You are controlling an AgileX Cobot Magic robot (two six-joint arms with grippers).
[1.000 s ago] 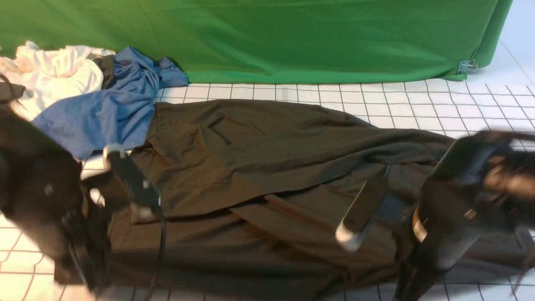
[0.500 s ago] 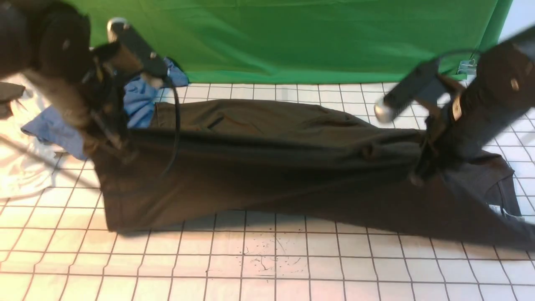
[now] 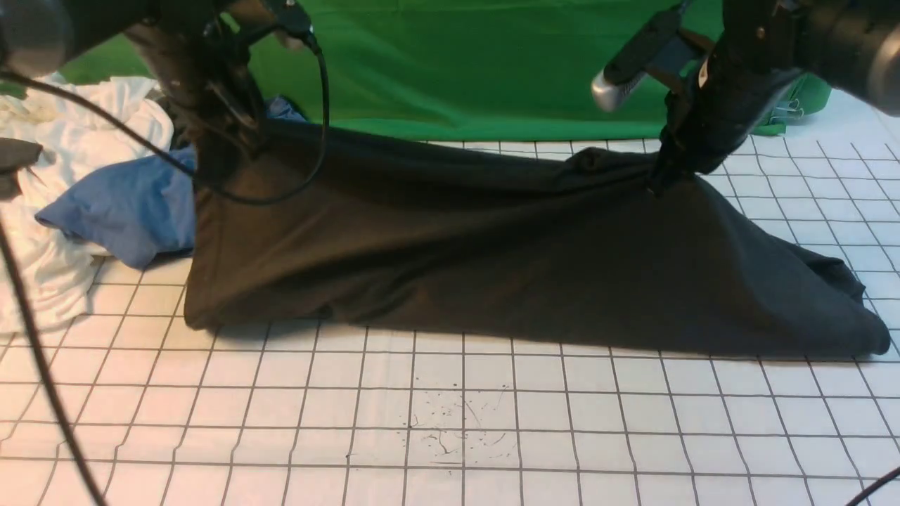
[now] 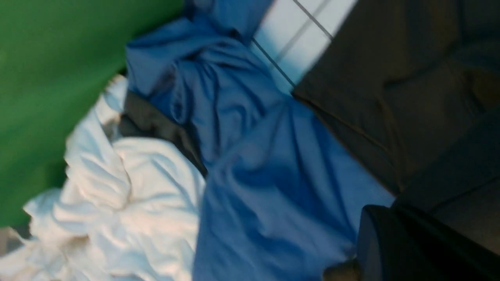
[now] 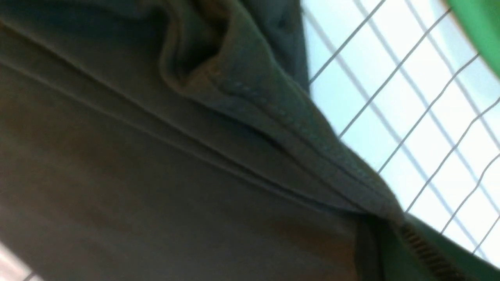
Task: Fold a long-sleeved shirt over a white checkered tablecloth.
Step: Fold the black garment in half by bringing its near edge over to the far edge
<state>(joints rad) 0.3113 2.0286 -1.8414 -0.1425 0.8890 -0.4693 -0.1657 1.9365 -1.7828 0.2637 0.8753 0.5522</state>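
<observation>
The white checkered tablecloth (image 3: 450, 422) covers the worktop. On it lie the lower edge of the long-sleeved shirt (image 3: 492, 281) and, at the far left corner, a blue garment (image 3: 119, 207) and white garments (image 3: 42, 281).

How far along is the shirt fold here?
Done: the long-sleeved shirt is stretched sideways across the white checkered tablecloth, gripped at both ends. In hand: the left pincer and right pincer hold one long edge raised, the cloth draping down to it. Left: laying that edge down and the remaining folds; no flat, compact bundle shows yet.

Blue garment (image 3: 119, 211) beside crumpled white garments (image 3: 91, 123), green backdrop (image 3: 457, 63) behind
</observation>
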